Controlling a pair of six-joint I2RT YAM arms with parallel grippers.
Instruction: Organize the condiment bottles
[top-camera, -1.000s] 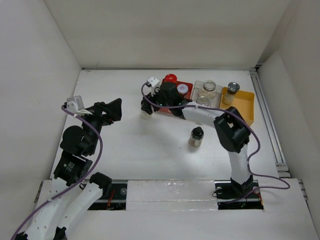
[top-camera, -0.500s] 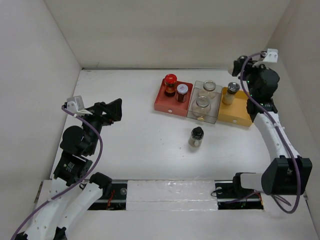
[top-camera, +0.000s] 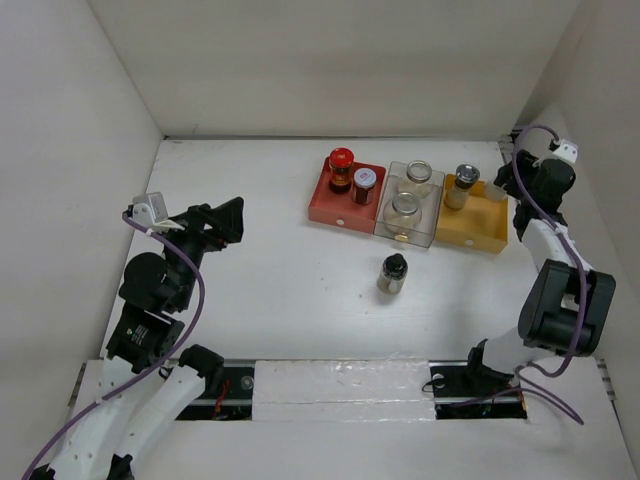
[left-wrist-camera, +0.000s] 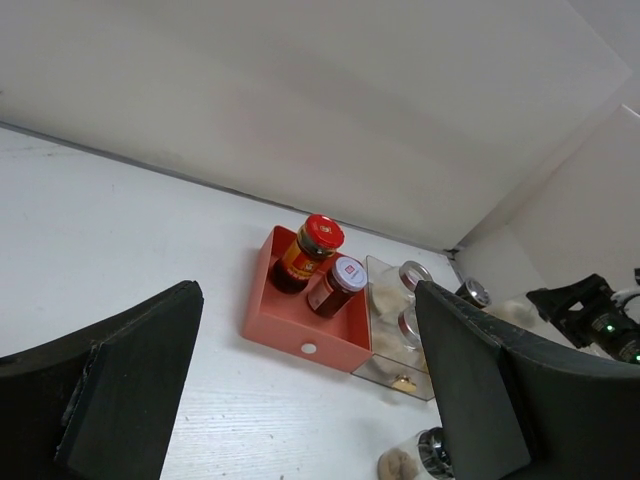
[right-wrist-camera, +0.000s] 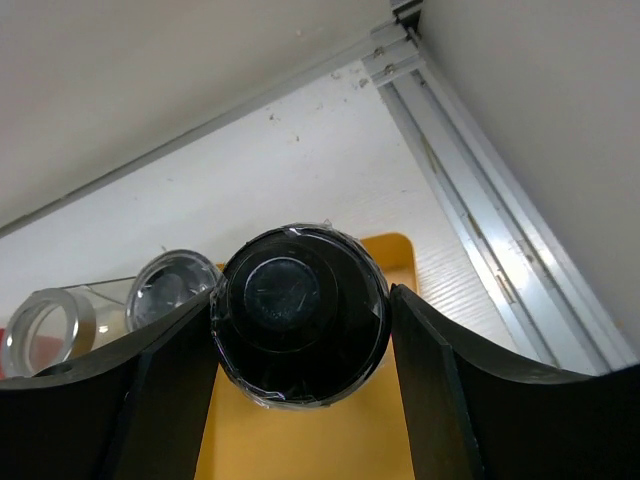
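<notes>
The big change in the last second is the right arm. It has swung from the left side of the red square plastic tray (top-camera: 328, 210) clear across to the far right. The right gripper (right-wrist-camera: 303, 385) now sits above the yellow square plastic tray (top-camera: 470, 230), its fingers clamped on a small black-capped glass shaker (right-wrist-camera: 298, 312). In the wrist view the cap fills the gap between the fingers, with yellow directly beneath — I can't tell whether the base touches the tray floor yet. A silver-lidded shaker (top-camera: 462, 184) already stands at that tray's left end, so I judge this to be a sorting drop in progress.

The left gripper (left-wrist-camera: 305, 400) has not moved — fingers apart, nothing between them, over the left of the white table (top-camera: 250, 290). One more black-knobbed shaker (top-camera: 392, 273) stands loose on the table in front of the trays; I take it as the next pick.
</notes>
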